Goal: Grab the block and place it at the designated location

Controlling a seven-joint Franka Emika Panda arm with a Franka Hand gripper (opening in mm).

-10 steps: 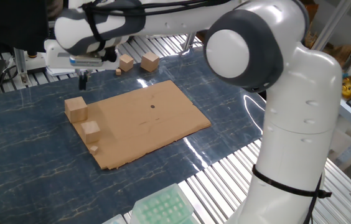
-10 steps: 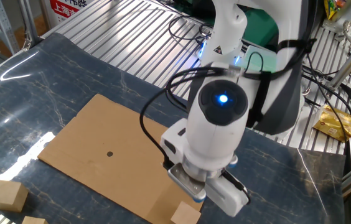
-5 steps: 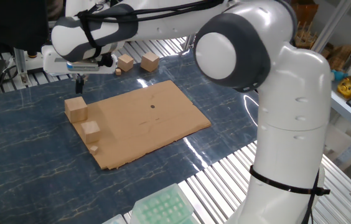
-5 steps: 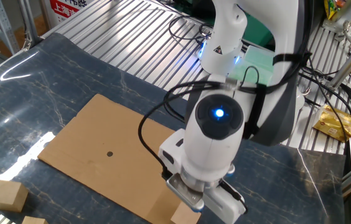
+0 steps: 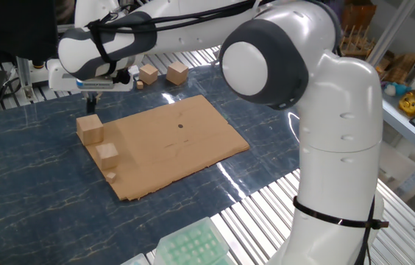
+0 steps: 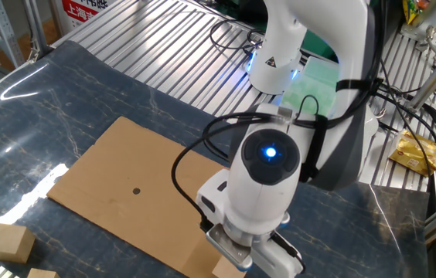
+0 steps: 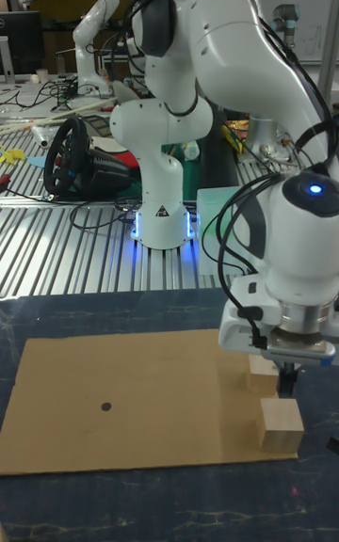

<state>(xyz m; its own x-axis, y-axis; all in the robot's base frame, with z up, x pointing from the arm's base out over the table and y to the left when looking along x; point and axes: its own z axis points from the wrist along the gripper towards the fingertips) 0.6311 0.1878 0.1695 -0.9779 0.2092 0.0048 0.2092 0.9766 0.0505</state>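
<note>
The gripper [image 5: 92, 102] has been lowered over the last second and is now poised just above the block [image 5: 90, 129] — the approach looks nearly complete. Nothing is held or touched; the gripper is shut. The block rests at the left corner of the cardboard sheet [image 5: 193, 125], well apart from the black dot [image 5: 180, 125].

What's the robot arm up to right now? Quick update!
Gripper above the block, not gripping. Block at cardboard sheet corner, black dot uncovered. Path clear.

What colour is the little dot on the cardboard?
Black. The dot on the cardboard shows best in one fixed view.
</note>
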